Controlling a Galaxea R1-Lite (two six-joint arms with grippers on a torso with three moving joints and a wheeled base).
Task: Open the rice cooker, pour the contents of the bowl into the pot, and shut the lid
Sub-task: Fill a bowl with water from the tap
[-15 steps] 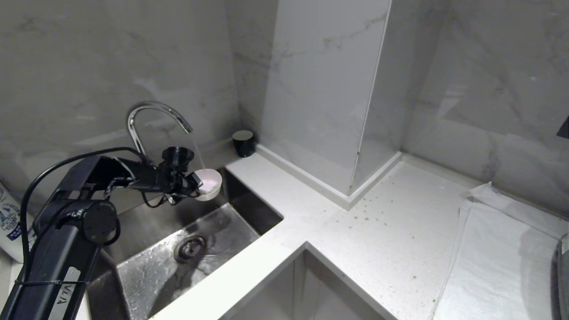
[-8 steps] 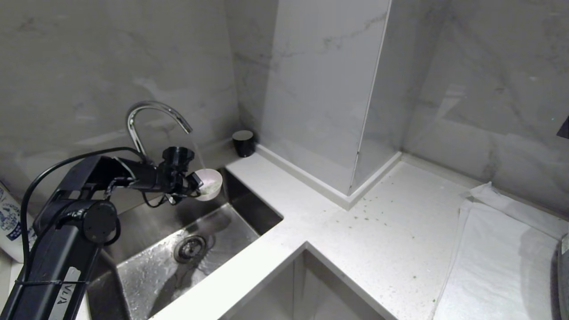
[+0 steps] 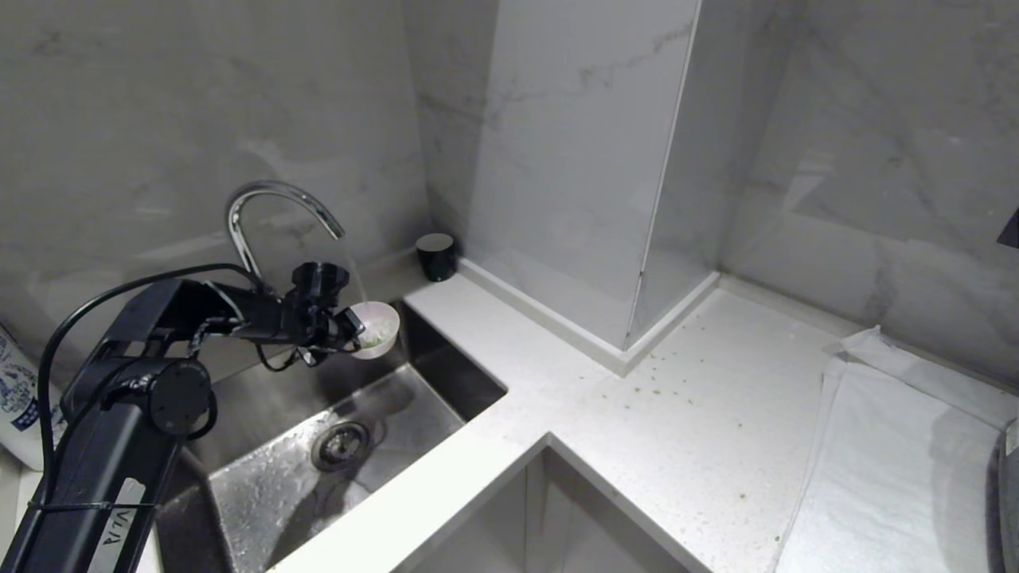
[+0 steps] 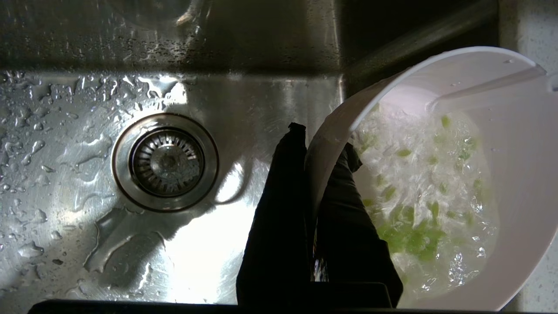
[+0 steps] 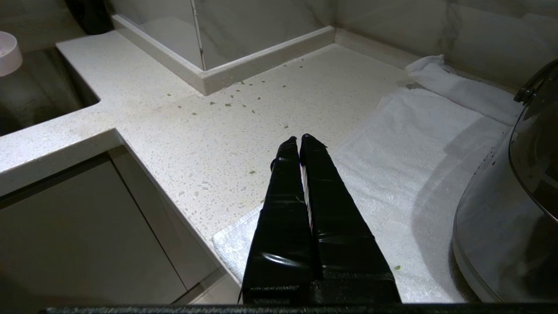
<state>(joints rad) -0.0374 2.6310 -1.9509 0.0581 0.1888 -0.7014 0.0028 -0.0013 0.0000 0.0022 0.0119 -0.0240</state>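
Left arm (image 3: 119, 398) reaches from lower left toward frame centre-left, left gripper (image 3: 354, 328) clamped (one finger (image 4: 279, 209) outside, one inside); right gripper (image 5: 299, 138) closed, parked.

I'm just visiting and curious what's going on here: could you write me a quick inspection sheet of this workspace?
Surface: white speckled counter with green flecks; wet steel sink.
Job's things: bowl held over the sink under the faucet, water and green bits inside; cooker lid not opened.
Clutter: dark cup, white towel, bottle.
Grippers: left gripper shut on the bowl's rim; right gripper shut, empty, above the counter.
Cables: black cable along left arm.
Surroundings: marble walls.
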